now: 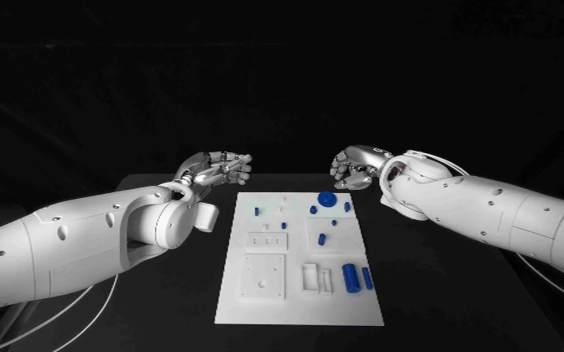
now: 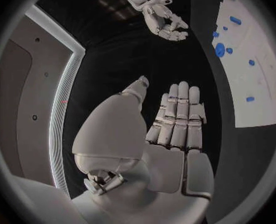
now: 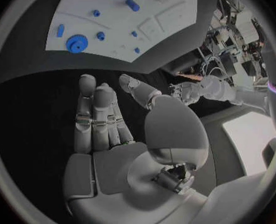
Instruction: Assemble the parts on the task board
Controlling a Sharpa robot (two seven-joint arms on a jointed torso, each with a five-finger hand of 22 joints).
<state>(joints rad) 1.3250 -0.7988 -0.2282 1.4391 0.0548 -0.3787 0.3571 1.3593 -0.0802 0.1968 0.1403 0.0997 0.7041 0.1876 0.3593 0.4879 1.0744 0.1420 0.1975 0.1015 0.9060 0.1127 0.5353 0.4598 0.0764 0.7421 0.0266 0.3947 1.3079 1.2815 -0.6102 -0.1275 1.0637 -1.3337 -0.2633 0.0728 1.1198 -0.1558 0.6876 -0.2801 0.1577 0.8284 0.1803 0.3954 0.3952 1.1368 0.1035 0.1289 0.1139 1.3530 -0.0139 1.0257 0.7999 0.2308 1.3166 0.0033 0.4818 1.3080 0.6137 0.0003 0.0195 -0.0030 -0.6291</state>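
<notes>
The white task board [image 1: 294, 307] lies in the middle of the black table. On its far part sit a blue gear [image 1: 327, 198] and a few small blue pieces; two blue cylinders [image 1: 350, 277] lie near its right edge. My left hand [image 1: 218, 169] hovers beyond the board's far left corner, and my right hand [image 1: 356, 166] beyond its far right corner. In the left wrist view the left hand [image 2: 175, 119] has straight fingers and an empty palm, with the board [image 2: 262, 99] off to its side. The right hand [image 3: 107, 119] is curled and empty, and the gear [image 3: 77, 45] lies ahead of it.
Black table surface surrounds the board on all sides. White recessed fixtures [image 1: 263, 275] sit on the board's near half. My two white forearms reach in along both sides of the board.
</notes>
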